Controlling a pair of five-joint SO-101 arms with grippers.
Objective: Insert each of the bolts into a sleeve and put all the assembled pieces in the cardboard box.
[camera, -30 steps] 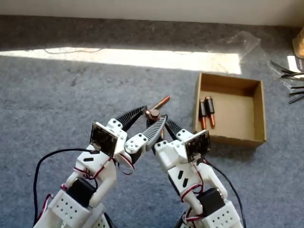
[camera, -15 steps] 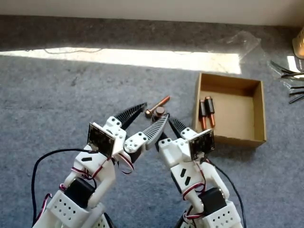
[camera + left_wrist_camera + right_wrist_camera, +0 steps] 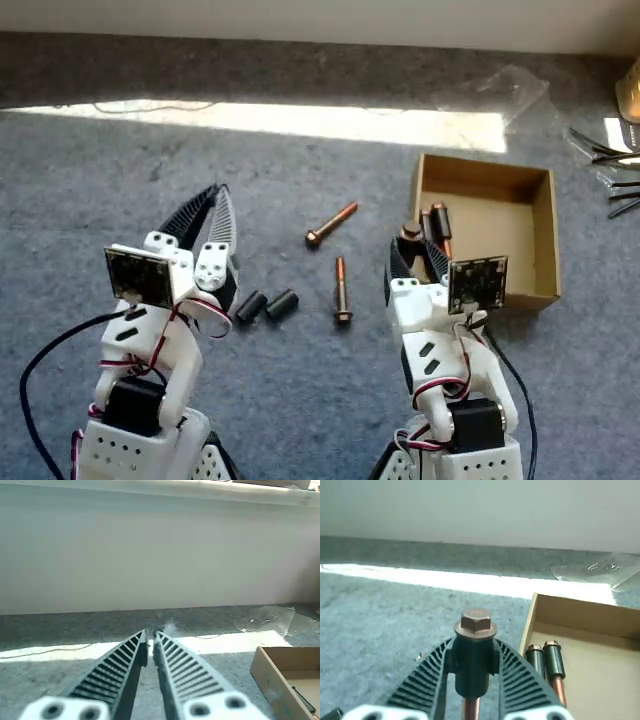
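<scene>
You work over a grey carpet (image 3: 120, 180). A second ago both arms met over its middle around a bolt; they have since drawn apart. On your near left, the left gripper (image 3: 218, 190) now hangs above bare carpet, its fingers (image 3: 122, 667) drawn almost together with only a slit between them and nothing held. Near right, the right gripper (image 3: 412, 245) sits just beside the near-left corner of the cardboard box (image 3: 480, 165), clamped on an assembled piece (image 3: 472, 665). That piece is a black sleeve held upright, with a copper hex head on top and a copper shank showing below. Between the arms, two black sleeves (image 3: 266, 305) lie side by side on the carpet, uncovered since the arms parted. Just beyond them are two loose copper bolts, one (image 3: 342, 290) lying near to far and one (image 3: 332, 224) lying slantwise. In the box, two finished pieces (image 3: 546, 662) lie side by side against its left wall. Farther off a sunlit band (image 3: 300, 120) crosses the carpet, a clear plastic bag (image 3: 510, 85) lies beyond the box, and a pale wall (image 3: 160, 550) closes the room.
</scene>
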